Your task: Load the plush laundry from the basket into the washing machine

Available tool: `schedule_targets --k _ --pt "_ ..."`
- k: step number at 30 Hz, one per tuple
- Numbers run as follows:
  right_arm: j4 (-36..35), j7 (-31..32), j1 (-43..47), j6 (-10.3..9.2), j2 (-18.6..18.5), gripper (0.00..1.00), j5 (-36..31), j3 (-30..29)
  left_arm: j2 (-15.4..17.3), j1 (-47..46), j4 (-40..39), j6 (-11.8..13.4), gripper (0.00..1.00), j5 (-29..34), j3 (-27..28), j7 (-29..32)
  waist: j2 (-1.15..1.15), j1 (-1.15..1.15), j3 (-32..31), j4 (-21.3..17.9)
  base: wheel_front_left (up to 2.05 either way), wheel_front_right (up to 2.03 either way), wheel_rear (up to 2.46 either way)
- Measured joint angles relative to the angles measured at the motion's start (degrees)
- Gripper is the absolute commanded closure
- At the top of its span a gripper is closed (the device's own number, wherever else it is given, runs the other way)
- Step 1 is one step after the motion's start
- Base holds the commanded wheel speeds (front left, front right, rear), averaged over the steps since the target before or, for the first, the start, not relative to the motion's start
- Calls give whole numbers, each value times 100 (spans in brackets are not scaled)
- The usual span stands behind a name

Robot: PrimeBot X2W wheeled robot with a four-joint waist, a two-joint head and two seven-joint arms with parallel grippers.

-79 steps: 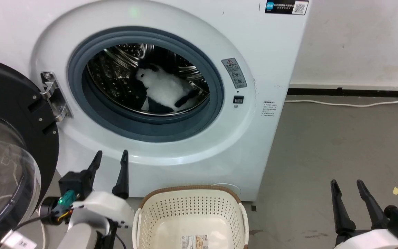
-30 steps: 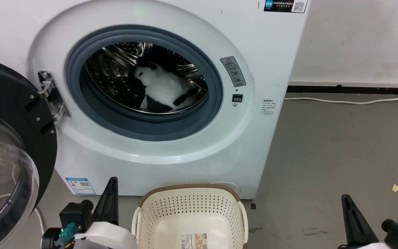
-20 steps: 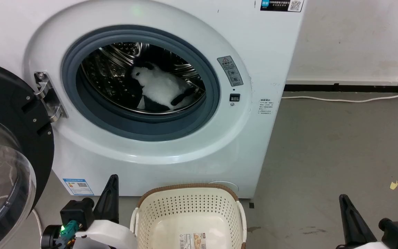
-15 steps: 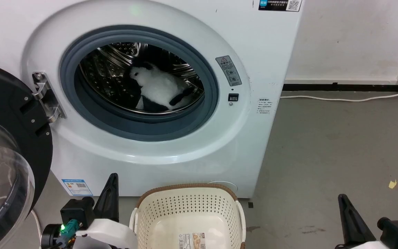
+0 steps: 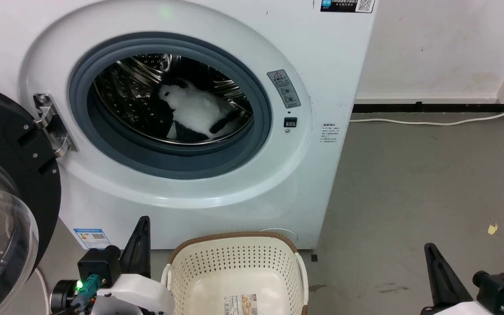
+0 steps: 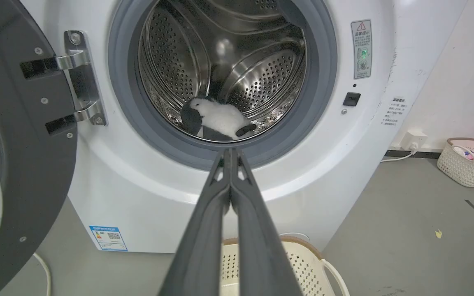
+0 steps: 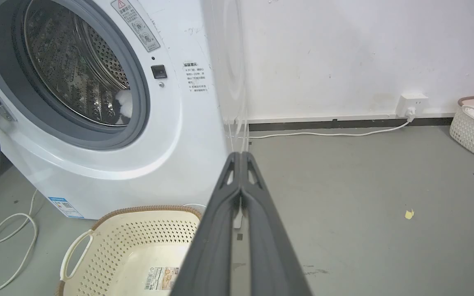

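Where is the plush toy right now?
In the head view, left of centre, the plush lies inside the washer's drum, behind the grey gasket and above the basket on the floor.

Count's in: one washing machine [image 5: 199, 192] | one door [image 5: 11, 144], left | one plush laundry [image 5: 195, 111] | two baskets, the basket [image 5: 234, 262] near, a second basket [image 7: 473, 135] far right | two grippers, left gripper [image 5: 143, 221], right gripper [image 5: 429, 248] | one wall socket [image 7: 412, 100] | one yellow scrap [image 5: 491, 229]

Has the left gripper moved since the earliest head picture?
Yes. The left gripper has come down nearer the rim of the basket, and it is now shut.
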Motion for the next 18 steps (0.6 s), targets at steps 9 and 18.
schedule_targets --k 9,18 --pt "-27 66 -86 0 0 100 -98 29 -99 14 -80 -36 100 183 93 88 0 0 11 -53 0 0 0" --pt "-53 124 -112 -1 0 100 -162 62 -164 28 -187 -81 100 377 221 214 0 0 24 -113 0 0 0"
